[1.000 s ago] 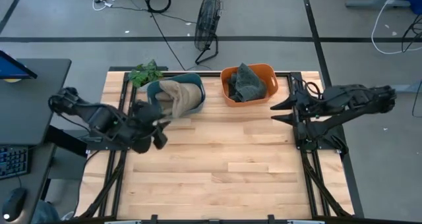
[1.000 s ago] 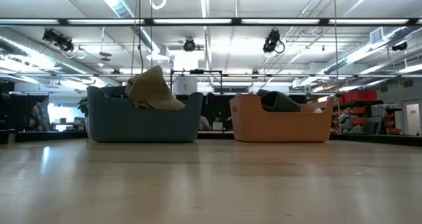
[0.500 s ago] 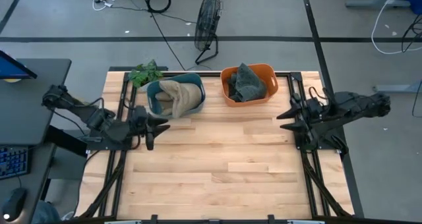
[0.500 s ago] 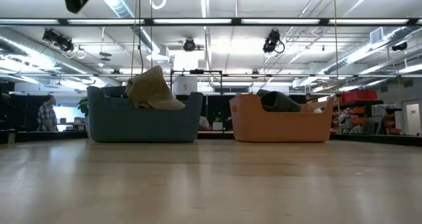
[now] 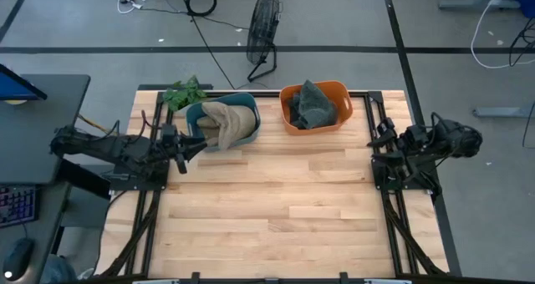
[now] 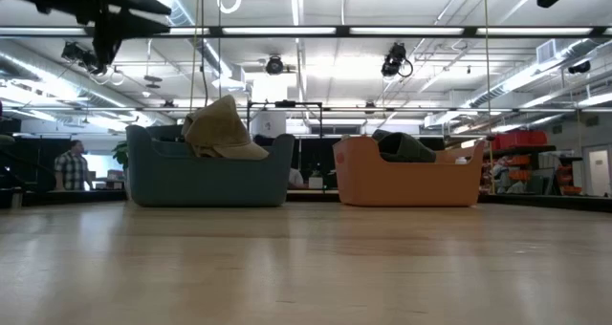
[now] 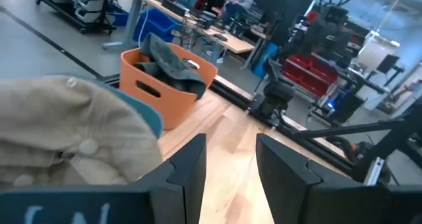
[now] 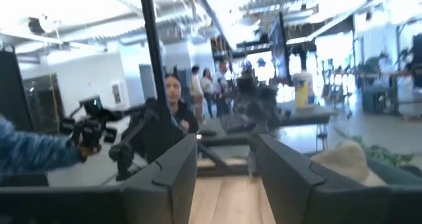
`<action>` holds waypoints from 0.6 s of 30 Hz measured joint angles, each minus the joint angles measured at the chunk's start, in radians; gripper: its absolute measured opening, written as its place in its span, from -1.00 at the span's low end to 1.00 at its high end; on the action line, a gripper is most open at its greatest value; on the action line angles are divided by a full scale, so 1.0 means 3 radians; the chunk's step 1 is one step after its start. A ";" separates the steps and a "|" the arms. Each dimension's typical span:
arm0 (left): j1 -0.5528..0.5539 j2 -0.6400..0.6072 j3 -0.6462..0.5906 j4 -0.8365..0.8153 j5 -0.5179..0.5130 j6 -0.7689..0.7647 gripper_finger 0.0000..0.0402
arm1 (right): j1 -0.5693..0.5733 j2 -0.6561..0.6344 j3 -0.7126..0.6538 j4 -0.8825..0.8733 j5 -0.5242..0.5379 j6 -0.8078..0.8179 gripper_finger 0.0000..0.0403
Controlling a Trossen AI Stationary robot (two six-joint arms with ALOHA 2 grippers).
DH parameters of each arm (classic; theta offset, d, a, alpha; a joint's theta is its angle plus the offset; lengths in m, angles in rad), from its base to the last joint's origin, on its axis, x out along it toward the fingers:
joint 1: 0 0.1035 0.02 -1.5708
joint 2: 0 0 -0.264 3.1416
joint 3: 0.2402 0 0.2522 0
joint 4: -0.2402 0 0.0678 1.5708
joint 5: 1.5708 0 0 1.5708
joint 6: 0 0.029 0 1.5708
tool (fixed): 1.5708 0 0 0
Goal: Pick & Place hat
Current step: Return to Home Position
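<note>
A tan hat [image 5: 224, 122] lies in a teal basket [image 5: 247, 103] at the table's far side, its crown rising above the rim [image 6: 222, 130]. A dark grey-green hat [image 5: 312, 104] is heaped in the orange basket [image 5: 334, 90] beside it. My left gripper [image 5: 189, 145] is open and level at the left edge, just left of the teal basket, with the tan hat [image 7: 66, 132] close beside its fingers. My right gripper [image 5: 378, 140] is open by the right edge, clear of both baskets and facing across the table toward the tan hat [image 8: 343, 161].
Bare wooden tabletop [image 5: 276, 209] spreads in front of both baskets. A green plant [image 5: 184, 93] sits at the far left corner behind the teal basket. A fan [image 5: 262, 33] stands on the floor beyond the table. People stand in the room behind [image 6: 71, 165].
Both arms have folded back toward their own sides. The left gripper turned, sank a little and shifted slightly toward the far edge. The right gripper drew back toward the right edge. Hats and baskets have not moved.
</note>
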State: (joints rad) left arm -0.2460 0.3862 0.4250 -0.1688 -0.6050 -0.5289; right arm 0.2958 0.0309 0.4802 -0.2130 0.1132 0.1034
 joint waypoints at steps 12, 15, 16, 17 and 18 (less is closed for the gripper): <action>0.0204 -0.0813 -0.0674 0.0234 0.0203 0.0297 -0.33 | 0.0000 -0.0104 -0.0277 0.0032 0.0094 -0.0074 -0.19; 0.0237 -0.1018 -0.0772 0.0223 0.0200 0.0434 -0.33 | 0.0000 -0.0103 -0.0327 -0.0019 0.0095 -0.0050 -0.19; 0.0244 -0.1082 -0.0804 0.0237 0.0202 0.0484 -0.33 | 0.0000 -0.0101 -0.0340 -0.0029 0.0093 -0.0060 -0.19; 0.0250 -0.1147 -0.0844 0.0257 0.0219 0.0507 -0.33 | 0.0000 -0.0101 -0.0353 -0.0015 0.0087 -0.0060 -0.19; 0.0251 -0.1211 -0.0897 0.0281 0.0242 0.0521 -0.33 | 0.0000 -0.0105 -0.0373 0.0003 0.0086 -0.0060 -0.19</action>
State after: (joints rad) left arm -0.1707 0.0228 0.1558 -0.0844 -0.5325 -0.3726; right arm 0.2958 -0.0005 0.3682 -0.2122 0.1389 0.0853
